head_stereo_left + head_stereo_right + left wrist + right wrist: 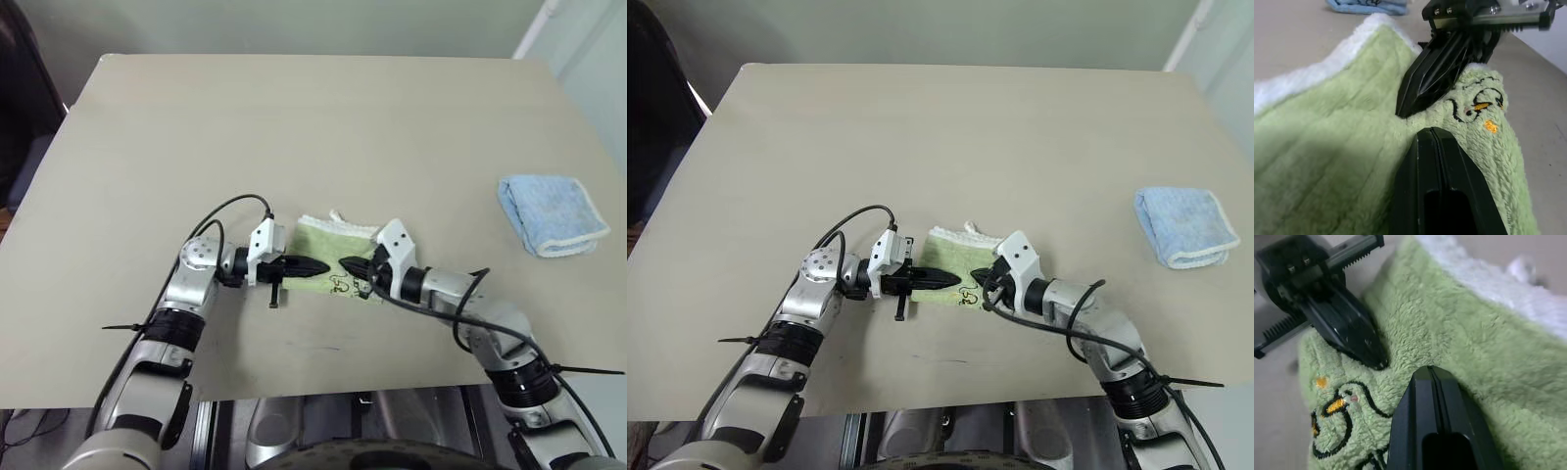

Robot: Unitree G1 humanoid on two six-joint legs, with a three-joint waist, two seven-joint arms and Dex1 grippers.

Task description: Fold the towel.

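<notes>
The towel (325, 242) lies folded into a small light green pad near the table's front middle. Its white edging (340, 226) runs along the far side, and a dark stitched mark (1337, 411) sits at the near corner. My left gripper (316, 265) reaches in from the left, shut, with its tip over the cloth. My right gripper (350, 264) comes in from the right, also shut, its tip over the cloth. The two tips point at each other a short gap apart. In the left wrist view my left fingers (1435, 161) lie pressed together over the pile.
A light blue towel (552, 213) lies folded at the right of the table (294, 127). The table's front edge runs just below both arms. A dark chair stands beyond the left edge.
</notes>
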